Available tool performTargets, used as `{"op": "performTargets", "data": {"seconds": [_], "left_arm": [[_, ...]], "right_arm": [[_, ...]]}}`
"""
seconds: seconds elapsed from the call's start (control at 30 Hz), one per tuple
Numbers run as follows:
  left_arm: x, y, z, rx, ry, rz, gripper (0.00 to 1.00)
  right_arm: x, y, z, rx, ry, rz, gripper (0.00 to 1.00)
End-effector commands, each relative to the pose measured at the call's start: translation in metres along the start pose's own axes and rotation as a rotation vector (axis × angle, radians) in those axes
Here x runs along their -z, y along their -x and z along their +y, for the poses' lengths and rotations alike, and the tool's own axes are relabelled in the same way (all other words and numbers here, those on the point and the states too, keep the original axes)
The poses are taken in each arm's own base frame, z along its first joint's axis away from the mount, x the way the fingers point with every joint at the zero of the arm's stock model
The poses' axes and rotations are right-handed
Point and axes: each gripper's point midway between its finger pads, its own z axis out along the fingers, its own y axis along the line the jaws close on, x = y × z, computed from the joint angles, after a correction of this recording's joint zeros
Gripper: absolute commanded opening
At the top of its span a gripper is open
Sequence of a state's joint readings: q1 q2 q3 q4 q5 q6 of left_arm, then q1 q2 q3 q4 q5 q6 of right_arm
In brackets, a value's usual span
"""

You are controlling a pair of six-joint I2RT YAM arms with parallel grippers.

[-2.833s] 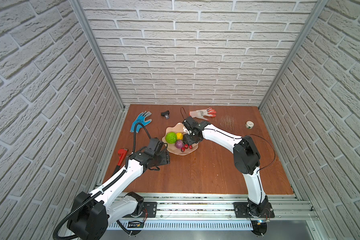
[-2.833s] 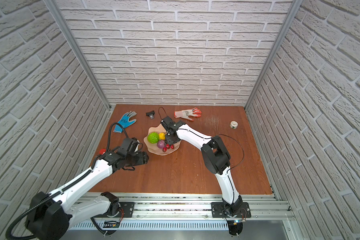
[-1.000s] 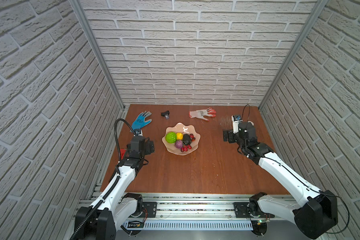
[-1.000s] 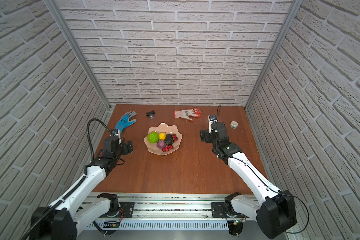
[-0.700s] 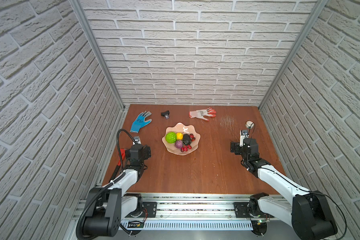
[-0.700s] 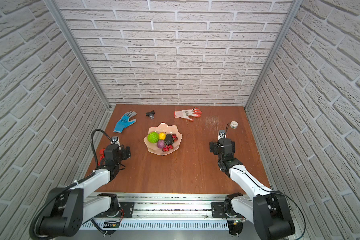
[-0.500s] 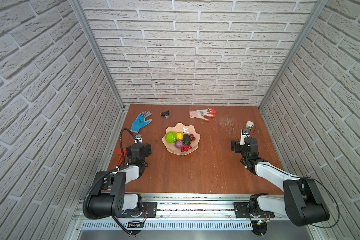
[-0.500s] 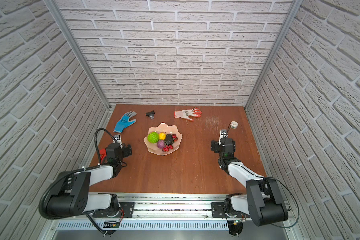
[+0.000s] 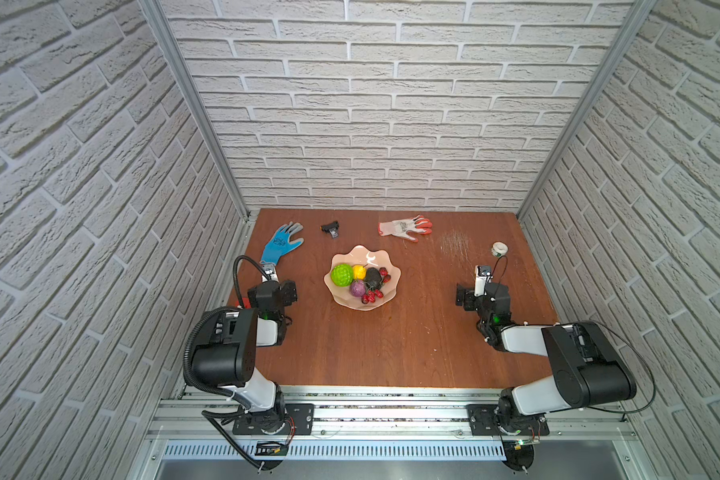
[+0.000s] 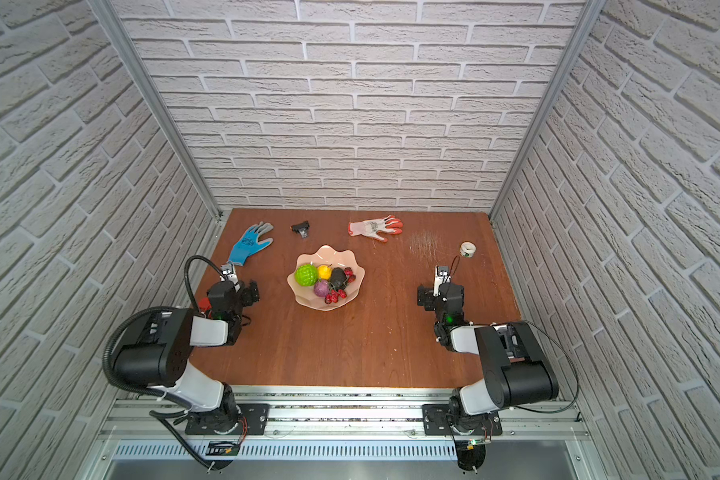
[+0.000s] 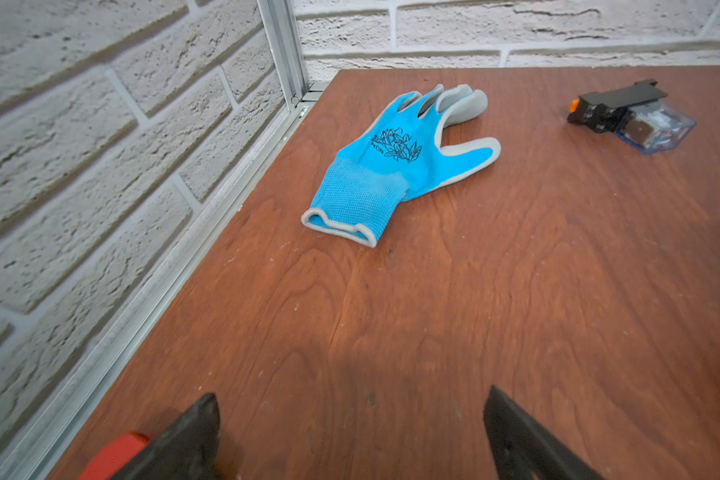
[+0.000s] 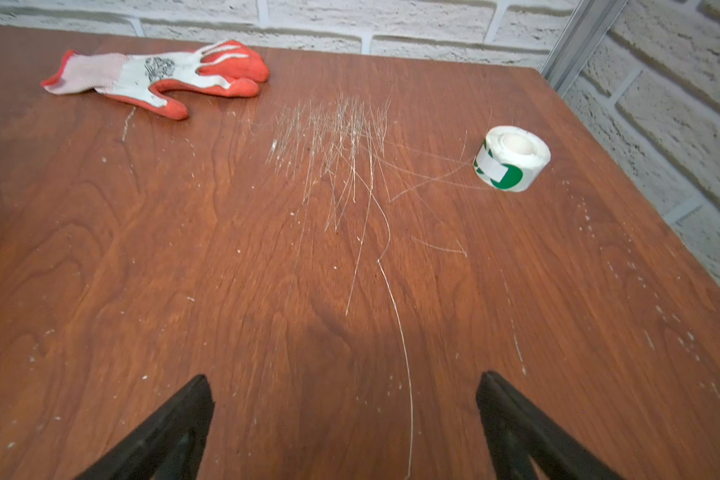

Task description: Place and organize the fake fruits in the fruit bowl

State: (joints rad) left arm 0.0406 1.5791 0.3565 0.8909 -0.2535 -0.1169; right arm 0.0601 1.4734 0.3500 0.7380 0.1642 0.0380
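The left gripper [image 11: 350,395] sits low over the table [image 9: 391,345] near its left edge, its two black fingers spread wide apart with only bare wood between them; it holds nothing, and a red thing [image 11: 113,455] lies just beside one finger, though I cannot tell whether they touch. Farther back on that side a blue glove [image 11: 395,166] lies flat, well apart from the gripper; to its right rests a small black and clear part [image 11: 628,114].

Near the middle of the table stands the fruit bowl [image 9: 362,306], pale pink with a wavy rim, and no gripper touches it; all the fake fruits in view lie inside it: the bumpy green ball [image 9: 342,274] at the left, the yellow fruit [image 9: 359,272] just beside it, the dark avocado [image 9: 373,277] next, the purple fruit [image 9: 357,287] in front, and the red berries [image 9: 373,296] toward the right.

Behind the bowl and to its right lies an orange and white glove [image 9: 405,227]; the right gripper [image 12: 344,376] hangs low over scratched wood, fingers wide apart and gripping nothing; a white tape roll [image 12: 512,158] stands beyond it, well apart.
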Motion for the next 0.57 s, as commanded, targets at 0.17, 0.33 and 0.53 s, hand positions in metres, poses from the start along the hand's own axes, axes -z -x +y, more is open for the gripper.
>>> {"op": "performTargets", "data": {"seconds": [0.17,0.33,0.53], "left_arm": [[0.0004,0.0232,-0.0011,0.034,-0.011,-0.085,0.98],[-0.0012,0.0224,-0.0011,0.031,-0.009,-0.077,0.98],[-0.0005,0.0225,-0.0011,0.031,-0.009,-0.08,0.98]], "right_arm": [[0.003,0.026,0.0021,-0.019,0.017,-0.086,1.0],[0.0031,0.0262,0.002,-0.019,0.017,-0.086,1.0],[0.0031,0.0261,0.002,-0.019,0.016,-0.086,1.0]]}}
